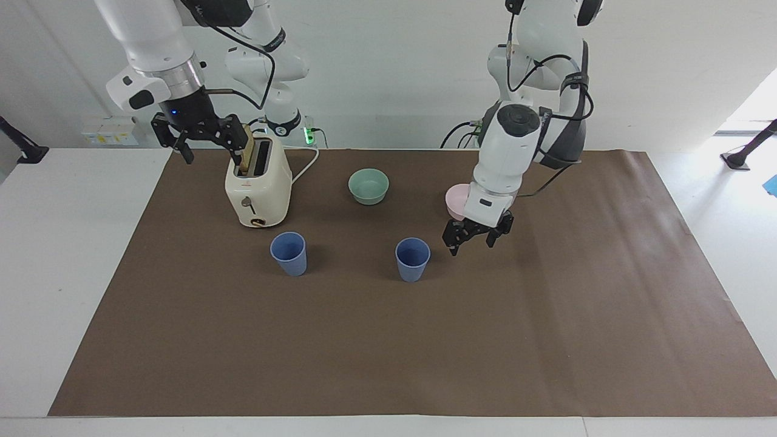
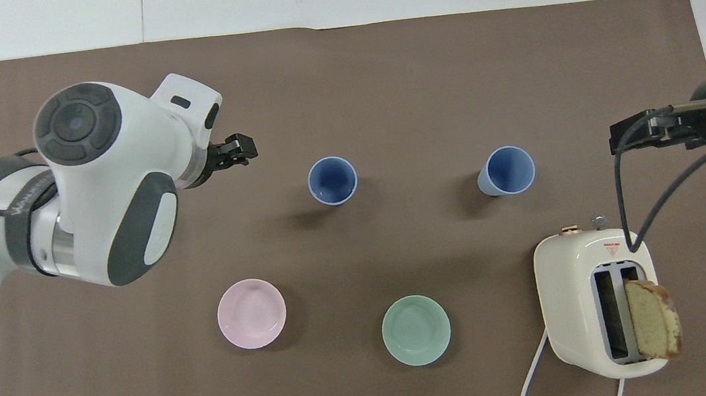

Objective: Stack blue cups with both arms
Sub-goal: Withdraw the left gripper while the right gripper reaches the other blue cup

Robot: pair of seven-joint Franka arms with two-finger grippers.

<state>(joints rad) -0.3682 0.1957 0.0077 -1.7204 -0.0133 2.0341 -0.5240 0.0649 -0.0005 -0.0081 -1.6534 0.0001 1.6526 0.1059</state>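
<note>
Blue cups, 2, upright on brown mat, well apart, unstacked: cup near toaster (image 1: 289,254), cup mid-table (image 1: 413,258).

Facing view, scanned across:
- Right gripper (image 1: 207,135) raised over toaster (image 1: 257,189), fingers spread, empty; bread slice (image 1: 246,148) poking from slot.
- Green bowl (image 1: 368,185) nearer robots than cups.
- Left gripper (image 1: 476,237) raised well above mat beside mid-table cup, toward left arm's end, fingers apart, holding nothing.
- Pink bowl (image 1: 455,201) partly hidden by left wrist.

Risks, judged: light tapered cup likely tipped or shoved by off-center finger contact at rim; cups far apart, so long carry, possible slip; right gripper descent near toaster could clip bread.
</note>
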